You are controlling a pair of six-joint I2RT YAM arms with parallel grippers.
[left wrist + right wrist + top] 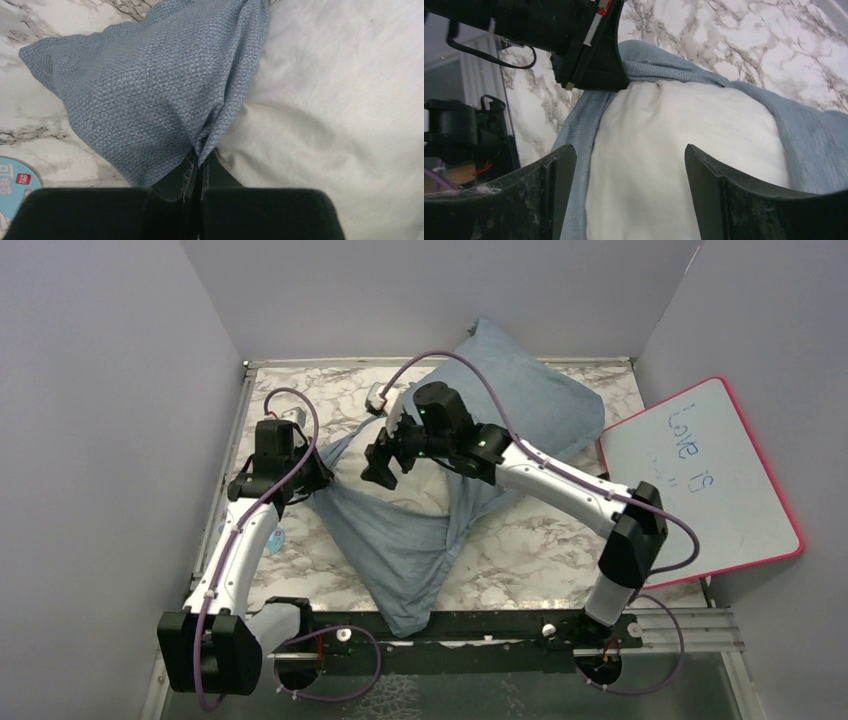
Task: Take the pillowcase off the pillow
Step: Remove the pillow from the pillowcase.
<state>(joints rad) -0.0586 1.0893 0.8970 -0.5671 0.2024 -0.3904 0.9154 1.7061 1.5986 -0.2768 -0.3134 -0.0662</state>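
Note:
The grey-blue pillowcase (415, 550) lies crumpled from the back of the table to its front edge. The white pillow (428, 492) bulges out of its open mouth at the middle. My left gripper (318, 472) is shut on the hem of the pillowcase (145, 100), with the cloth pinched between its fingers (220, 172) right beside the bare pillow (340, 100). My right gripper (385, 455) hangs open just above the pillow (684, 120), its jaws wide apart and holding nothing. The pillowcase (814, 140) rims the pillow on both sides there.
A pink-rimmed whiteboard (700, 480) leans at the right edge of the marble table (540, 540). Grey walls close in the left, back and right. A round light-blue sticker (15, 185) lies on the table by the left arm.

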